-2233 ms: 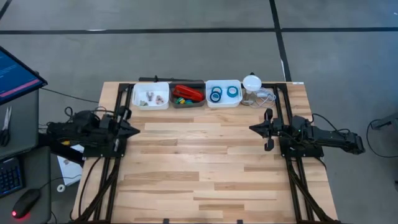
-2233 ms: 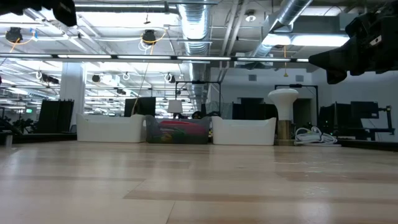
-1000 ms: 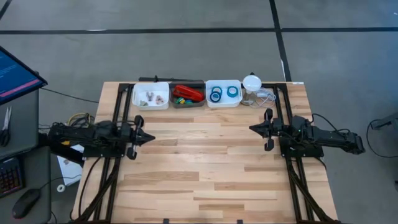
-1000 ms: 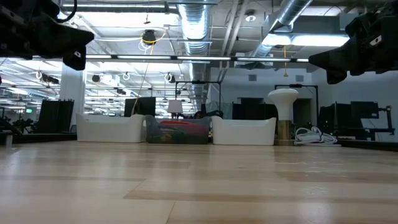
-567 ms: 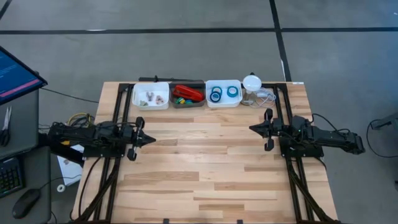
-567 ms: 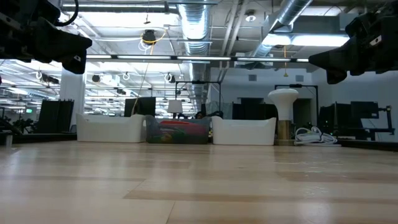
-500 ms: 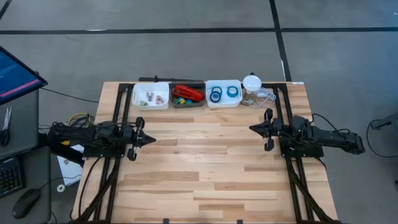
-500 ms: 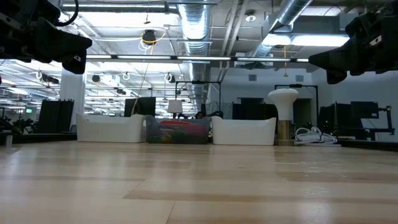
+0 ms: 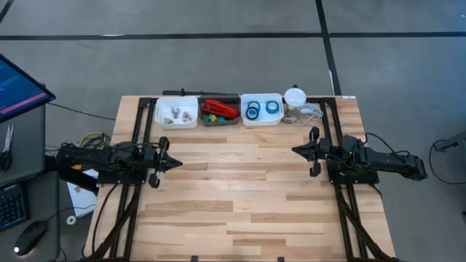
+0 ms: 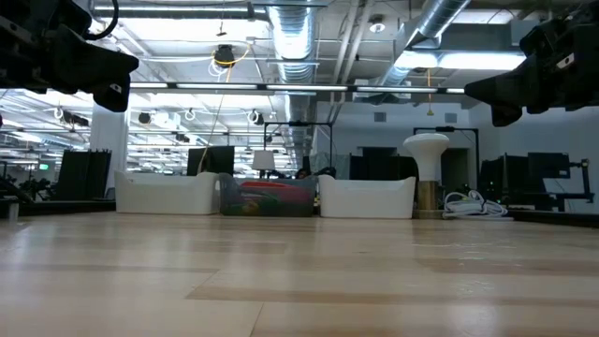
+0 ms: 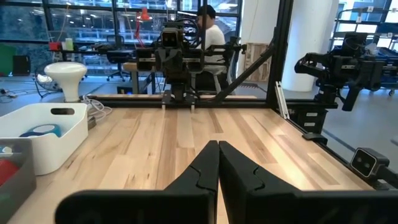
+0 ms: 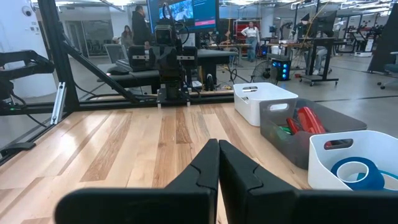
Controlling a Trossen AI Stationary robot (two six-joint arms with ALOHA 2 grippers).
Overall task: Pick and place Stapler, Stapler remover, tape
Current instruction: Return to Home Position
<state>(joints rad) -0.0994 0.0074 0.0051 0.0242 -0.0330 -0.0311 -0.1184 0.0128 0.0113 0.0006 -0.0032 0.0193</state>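
Wooden surface has wide open room in the middle; left claw and right claw hang near its side edges, both pressed together; red stapler lies in the grey bin, blue tape in the white bin, at the far edge, well apart from both.

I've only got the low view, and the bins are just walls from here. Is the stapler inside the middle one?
Observer: Yes; the high view shows the stapler lying inside the grey middle bin.
Operator: What's in the bin to its right?
Observer: Blue tape rolls sit in that right white bin.
Operator: Are the arms carrying anything?
Observer: No; the wrist views show the left gripper and right gripper shut and empty.
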